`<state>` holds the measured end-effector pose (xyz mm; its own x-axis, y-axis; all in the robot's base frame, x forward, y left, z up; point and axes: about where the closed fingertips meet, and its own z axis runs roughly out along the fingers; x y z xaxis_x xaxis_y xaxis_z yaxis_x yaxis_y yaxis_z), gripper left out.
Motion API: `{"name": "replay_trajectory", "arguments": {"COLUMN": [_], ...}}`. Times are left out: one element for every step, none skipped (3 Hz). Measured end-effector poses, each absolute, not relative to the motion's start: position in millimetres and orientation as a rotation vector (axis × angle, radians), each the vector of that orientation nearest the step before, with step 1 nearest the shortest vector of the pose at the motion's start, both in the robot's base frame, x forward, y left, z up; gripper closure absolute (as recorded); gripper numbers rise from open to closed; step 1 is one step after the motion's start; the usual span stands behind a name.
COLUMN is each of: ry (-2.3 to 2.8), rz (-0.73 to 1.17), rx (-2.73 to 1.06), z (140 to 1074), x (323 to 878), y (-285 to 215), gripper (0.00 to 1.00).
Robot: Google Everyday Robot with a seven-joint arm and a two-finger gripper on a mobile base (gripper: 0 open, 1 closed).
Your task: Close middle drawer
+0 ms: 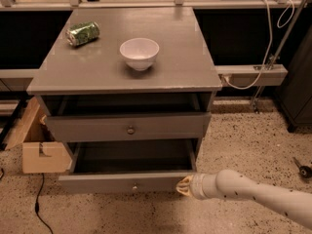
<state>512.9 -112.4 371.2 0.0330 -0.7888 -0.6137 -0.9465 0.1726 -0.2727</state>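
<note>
Down by the middle drawer [107, 182], the hand [185, 185], shut, should push its front straight in.

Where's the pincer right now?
Low in the camera view, right of centre, the pincer is at the right end of the front of the open middle drawer.

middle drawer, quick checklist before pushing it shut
1. Middle drawer pulled well out: ok, it needs the push.
2. Gripper at the front's right end: ok; contact: cannot tell.
3. Push point centred: not ok, it is well right of the knob.
4. Nothing sticking up out of the drawer: ok, none seen.
5. Bowl and can back from the top's front edge: ok.
</note>
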Motion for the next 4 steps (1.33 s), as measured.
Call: {"name": "replay_trajectory", "arguments": {"ry": [1.758, 1.746, 1.746, 1.746], "rz": [0.256, 0.212, 0.188, 0.184], "rx": [-1.600, -1.538, -1.502, -1.473], "z": [369.5, 369.6, 370.2, 368.8], "x": [539.1, 565.6, 580.8, 594.8], "y": [-119.0, -128.4, -134.0, -138.5], "gripper": [1.00, 1.00, 1.00, 1.00]}}
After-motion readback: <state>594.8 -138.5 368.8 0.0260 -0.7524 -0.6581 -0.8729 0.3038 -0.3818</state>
